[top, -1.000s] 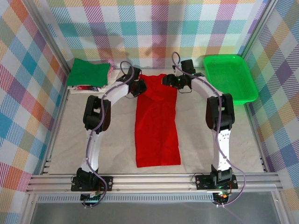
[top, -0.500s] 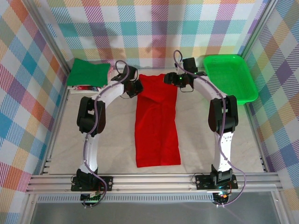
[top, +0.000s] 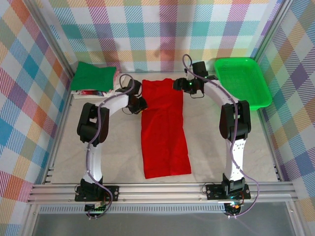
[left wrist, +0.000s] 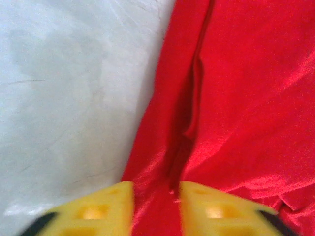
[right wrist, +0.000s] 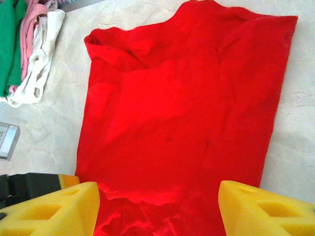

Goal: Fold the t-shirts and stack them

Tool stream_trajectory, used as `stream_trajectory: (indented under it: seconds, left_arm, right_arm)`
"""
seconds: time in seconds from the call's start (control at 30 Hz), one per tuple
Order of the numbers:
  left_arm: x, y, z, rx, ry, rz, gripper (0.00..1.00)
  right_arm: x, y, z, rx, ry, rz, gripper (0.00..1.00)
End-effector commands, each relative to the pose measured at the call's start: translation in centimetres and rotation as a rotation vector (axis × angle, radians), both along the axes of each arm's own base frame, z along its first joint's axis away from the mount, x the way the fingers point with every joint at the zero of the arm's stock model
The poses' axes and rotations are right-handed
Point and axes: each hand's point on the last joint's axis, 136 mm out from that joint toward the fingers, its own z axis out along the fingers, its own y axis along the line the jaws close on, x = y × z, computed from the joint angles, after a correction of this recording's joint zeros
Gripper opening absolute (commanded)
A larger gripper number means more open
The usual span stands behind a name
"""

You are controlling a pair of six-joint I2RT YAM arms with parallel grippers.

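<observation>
The red t-shirt point(top: 165, 128) lies flat on the table as a long strip, its far end spread out near the back wall. My left gripper point(top: 141, 104) sits at the shirt's left edge; in the left wrist view point(left wrist: 156, 189) its yellow fingers point(left wrist: 98, 209) stand a little apart, with a fold of the red cloth point(left wrist: 236, 98) lying between them. My right gripper point(top: 177, 84) hovers over the far right corner, and in the right wrist view point(right wrist: 158, 196) it is wide open above the red t-shirt point(right wrist: 182, 108). A dark green t-shirt point(top: 93, 76) tops a pile of whitish and pink ones point(right wrist: 37, 54) at the back left.
A bright green mesh basket point(top: 243, 81) stands at the back right. Checked walls close the back and both sides. Bare pale tabletop point(top: 221, 147) runs on either side of the red strip, and an aluminium rail point(top: 162, 189) crosses the near edge.
My left gripper has opened, let go of the far left corner and moved left and nearer. The shirt's far end now lies flatter and wider. The right gripper has barely moved.
</observation>
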Motion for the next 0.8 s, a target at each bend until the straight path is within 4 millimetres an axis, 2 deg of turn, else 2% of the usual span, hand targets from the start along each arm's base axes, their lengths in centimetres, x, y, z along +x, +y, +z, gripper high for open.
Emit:
stream_trajectory:
  seconds: [0.0, 0.07, 0.13, 0.2, 0.27, 0.33, 0.5, 0.6, 0.77]
  left_arm:
    - [1.2, 1.8, 4.1, 0.065, -0.102, 0.017, 0.44]
    - [2.5, 1.6, 5.2, 0.081, -0.137, 0.006, 0.46]
    - [4.2, 1.0, 6.4, 0.084, -0.172, -0.008, 0.45]
    - [6.1, -0.3, 7.2, 0.072, -0.221, -0.038, 0.40]
    - [7.9, -1.4, 6.3, 0.068, -0.212, -0.065, 0.37]
    - [9.5, -2.3, 4.9, 0.072, -0.202, -0.083, 0.28]
    - [11.5, -3.7, 1.0, 0.026, -0.174, -0.065, 0.24]
    - [12.0, -3.8, -1.1, 0.015, -0.147, -0.048, 0.23]
    - [13.1, -3.8, -3.7, 0.006, -0.143, -0.021, 0.22]
  right_arm:
    - [0.6, -0.1, 0.7, -0.016, -0.022, 0.011, 0.65]
    - [0.6, 0.1, 0.0, -0.049, -0.010, 0.020, 0.63]
    - [0.7, 0.3, -1.3, -0.109, 0.006, 0.024, 0.57]
    - [0.8, 0.7, -2.6, -0.139, 0.031, 0.036, 0.41]
    - [1.2, 1.0, -3.9, -0.160, 0.049, 0.035, 0.23]
    - [1.6, 1.3, -5.0, -0.178, 0.063, 0.033, 0.01]
    - [2.5, 2.0, -7.1, -0.212, 0.095, 0.009, 0.00]
    - [3.0, 1.5, -8.8, -0.236, 0.136, -0.032, 0.00]
    - [3.4, 0.6, -11.3, -0.276, 0.208, -0.121, 0.00]
